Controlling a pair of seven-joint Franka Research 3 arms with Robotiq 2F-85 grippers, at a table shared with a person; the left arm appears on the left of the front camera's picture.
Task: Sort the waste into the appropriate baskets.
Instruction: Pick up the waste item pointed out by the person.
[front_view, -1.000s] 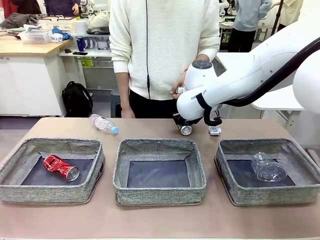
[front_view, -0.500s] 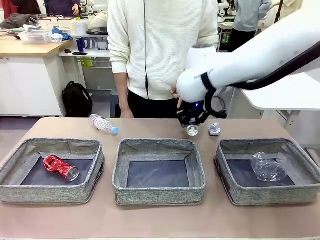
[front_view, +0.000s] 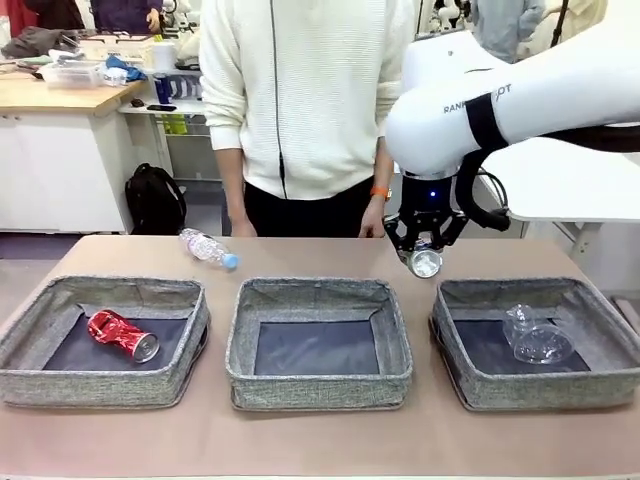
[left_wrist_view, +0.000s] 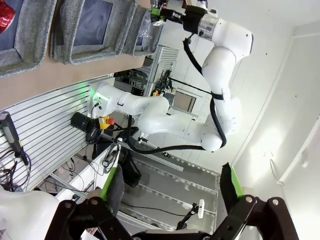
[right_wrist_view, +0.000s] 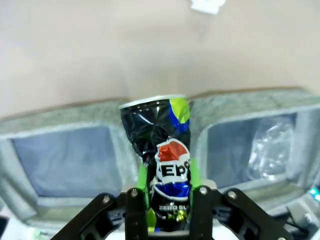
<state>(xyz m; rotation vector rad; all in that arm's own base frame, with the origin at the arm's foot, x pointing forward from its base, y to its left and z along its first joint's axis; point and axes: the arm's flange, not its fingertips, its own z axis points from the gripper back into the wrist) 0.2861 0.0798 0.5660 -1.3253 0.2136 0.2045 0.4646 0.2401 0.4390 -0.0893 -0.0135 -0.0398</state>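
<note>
— Now, where's the dark can (front_view: 425, 263)?
— Up off the table (front_view: 320, 440) now: your right gripper (front_view: 424, 252) clamps it, behind the gap between middle basket (front_view: 318, 289) and right basket (front_view: 540, 288). The red can (front_view: 122, 334) lies in the left basket (front_view: 100, 285); likely take it there. Your left gripper (left_wrist_view: 171, 175) gapes, empty.

Three cameras, one middle bin (front_view: 318, 345)
Front view faces it across the table (front_view: 320, 440); right wrist looks down on it from close above its far side; left wrist sits well off, rolled, catching it at its frame's top.
</note>
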